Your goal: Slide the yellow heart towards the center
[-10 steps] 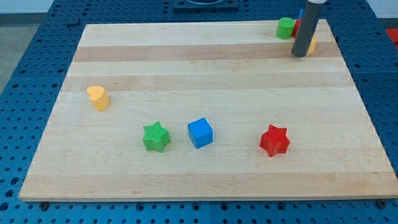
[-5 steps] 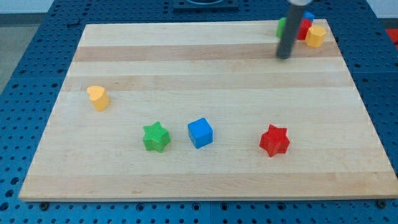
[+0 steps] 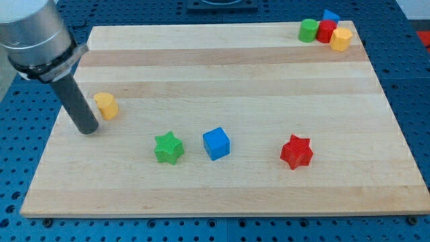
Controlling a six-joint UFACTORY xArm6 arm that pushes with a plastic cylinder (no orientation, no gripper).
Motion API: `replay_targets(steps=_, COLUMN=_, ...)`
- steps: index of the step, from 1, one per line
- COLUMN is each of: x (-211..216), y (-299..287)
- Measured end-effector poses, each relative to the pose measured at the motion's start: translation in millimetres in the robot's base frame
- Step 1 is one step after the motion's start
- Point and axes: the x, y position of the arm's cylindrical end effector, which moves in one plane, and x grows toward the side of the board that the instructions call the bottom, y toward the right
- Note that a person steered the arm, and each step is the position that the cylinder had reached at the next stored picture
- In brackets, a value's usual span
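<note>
My tip (image 3: pixel 87 130) stands just left of the yellow heart (image 3: pixel 105 105), slightly below; no gripper exists. Next push should go rightward, to the tabletop (image 3: pixel 235 81) center.

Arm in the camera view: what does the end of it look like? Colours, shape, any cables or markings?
A wide, light grey cylindrical housing narrows to a straight, dark grey round rod, plain and matte. My tip ends blunt on the wooden board. No cables or markings show.

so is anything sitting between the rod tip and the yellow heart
No. In the camera view my tip sits just to the view's left and slightly below the yellow heart, with only a bare sliver of board between them.
</note>
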Motion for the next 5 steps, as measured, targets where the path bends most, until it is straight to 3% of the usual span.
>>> replay_targets(steps=2, x=-25.6, y=3.8)
replay_targets(steps=5, x=-91.3, y=83.2)
